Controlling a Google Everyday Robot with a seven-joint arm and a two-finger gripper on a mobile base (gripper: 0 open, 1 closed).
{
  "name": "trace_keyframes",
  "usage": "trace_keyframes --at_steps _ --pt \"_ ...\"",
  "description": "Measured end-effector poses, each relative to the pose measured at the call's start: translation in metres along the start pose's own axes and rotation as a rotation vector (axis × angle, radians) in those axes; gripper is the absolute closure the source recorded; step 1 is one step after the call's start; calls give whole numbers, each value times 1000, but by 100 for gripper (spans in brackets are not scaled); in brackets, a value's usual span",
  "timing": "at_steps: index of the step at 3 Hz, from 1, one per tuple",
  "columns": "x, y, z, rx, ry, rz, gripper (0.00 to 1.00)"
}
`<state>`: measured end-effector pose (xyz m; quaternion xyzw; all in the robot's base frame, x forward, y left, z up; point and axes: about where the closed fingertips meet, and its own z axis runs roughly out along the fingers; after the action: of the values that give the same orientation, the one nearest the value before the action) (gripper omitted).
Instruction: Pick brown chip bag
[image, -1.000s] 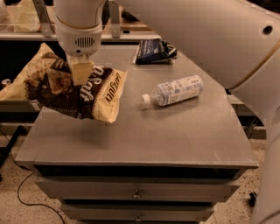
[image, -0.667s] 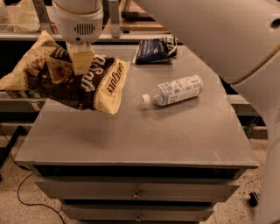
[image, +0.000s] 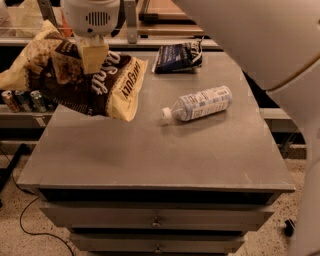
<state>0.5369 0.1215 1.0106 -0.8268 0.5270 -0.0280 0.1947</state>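
You have the cream-fingered gripper (image: 93, 56) clamped on the large crinkly dark-brown chip bag (image: 60, 86), now lifted higher and apparently clear above the grey metal table (image: 150, 150), so the pick looks nearly done.

1 brown chip bag (image: 57, 82), 1 blue bag (image: 177, 56), 1 bottle (image: 199, 104), 3 cans (image: 22, 100) — 1 gripper (image: 94, 61) top-left.
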Motion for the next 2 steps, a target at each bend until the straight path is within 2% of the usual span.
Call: trace_keyframes --at_steps 2 --pt "4 7 5 -14 -31 4 100"
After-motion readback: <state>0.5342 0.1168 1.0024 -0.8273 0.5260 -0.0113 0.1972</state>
